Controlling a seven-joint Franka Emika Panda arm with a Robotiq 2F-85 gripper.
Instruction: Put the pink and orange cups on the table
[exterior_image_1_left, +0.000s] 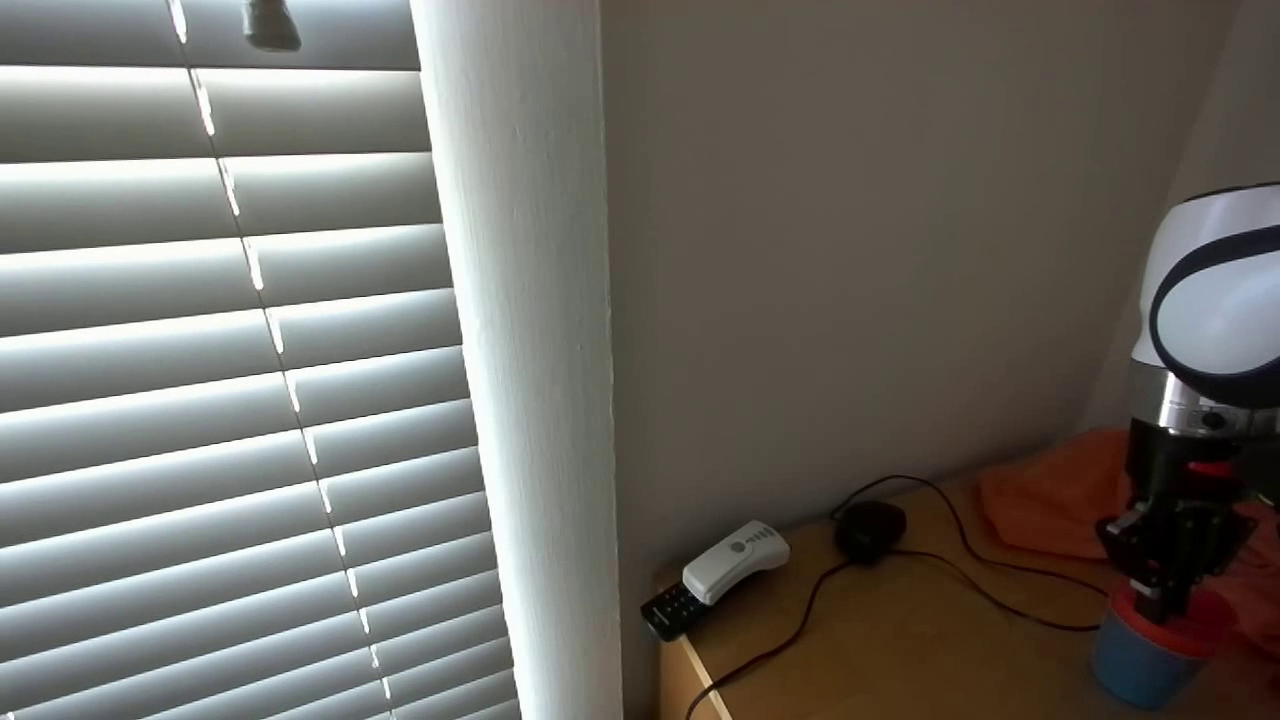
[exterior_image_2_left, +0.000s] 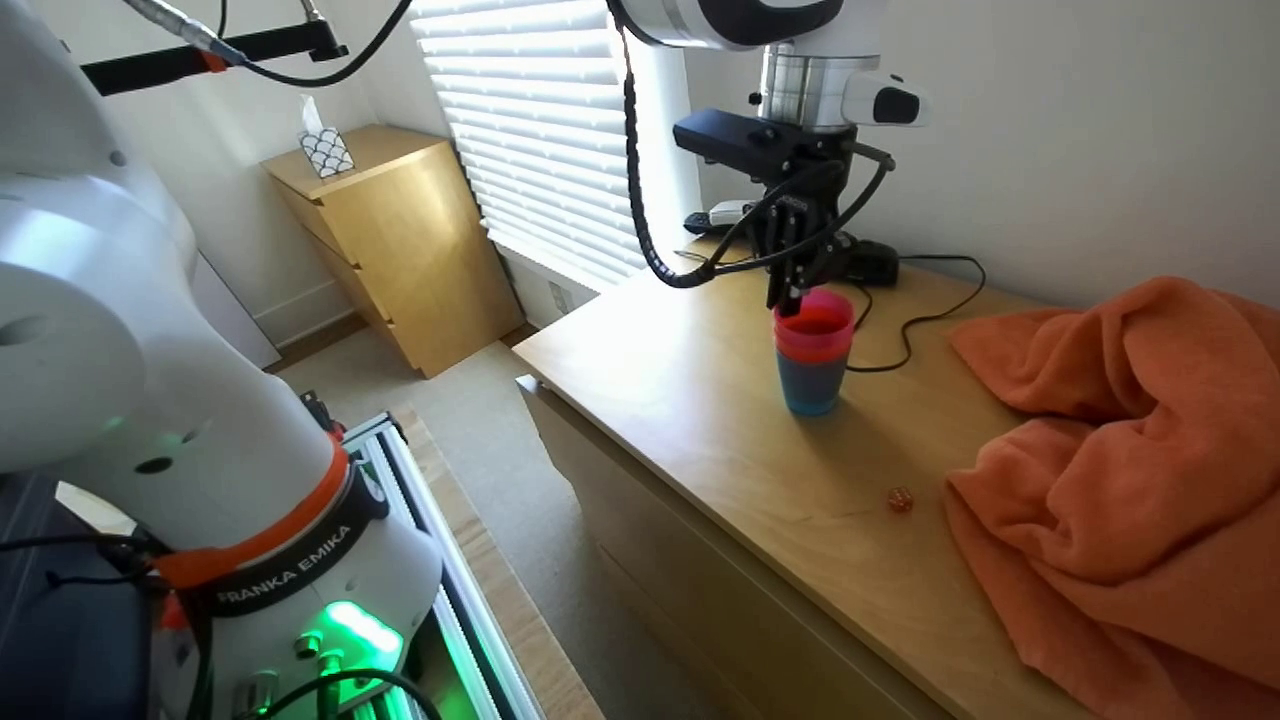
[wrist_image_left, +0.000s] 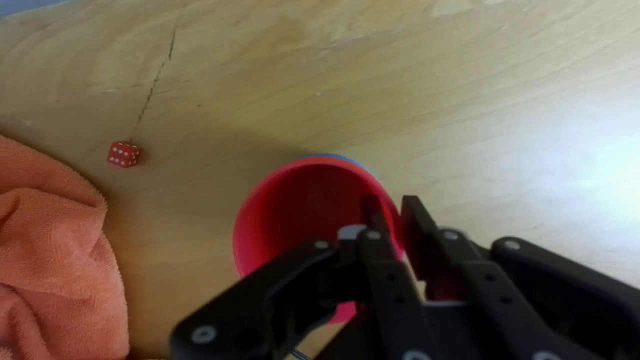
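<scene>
Three cups (exterior_image_2_left: 813, 355), two remotes (exterior_image_1_left: 717, 578) — one each: die (exterior_image_2_left: 900, 499), towel (exterior_image_2_left: 1130, 500), tissue box (exterior_image_2_left: 326, 154), end effector (wrist_image_left: 392, 212).

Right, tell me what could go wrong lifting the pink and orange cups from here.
The blue cup might come up too, because the pink cup and orange cup look nested in it. All three could tilt: the jaws straddle just one side of the pink cup's rim. The black cable close by might get dragged along.
</scene>
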